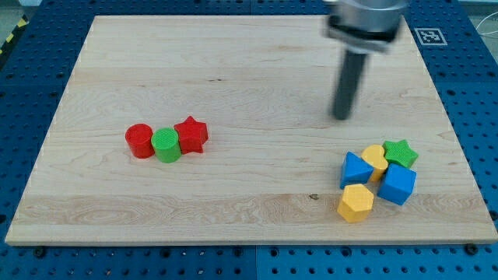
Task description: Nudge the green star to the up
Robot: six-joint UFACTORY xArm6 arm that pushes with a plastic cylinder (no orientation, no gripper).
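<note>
The green star [401, 152] sits at the view's lower right, at the top right of a tight cluster. It touches a yellow block [375, 159] on its left and a blue cube [398, 185] below it. My tip [341, 117] is moving over the board above and to the left of the star, apart from it, with a gap of bare wood between. The rod rises toward the view's top to the arm's dark collar.
The cluster also holds a blue triangular block [355, 169] and a yellow hexagon [356, 203]. At the view's left, a red cylinder [140, 141], a green cylinder [166, 145] and a red star [191, 134] stand in a touching row. The wooden board [233, 62] lies on a blue perforated table.
</note>
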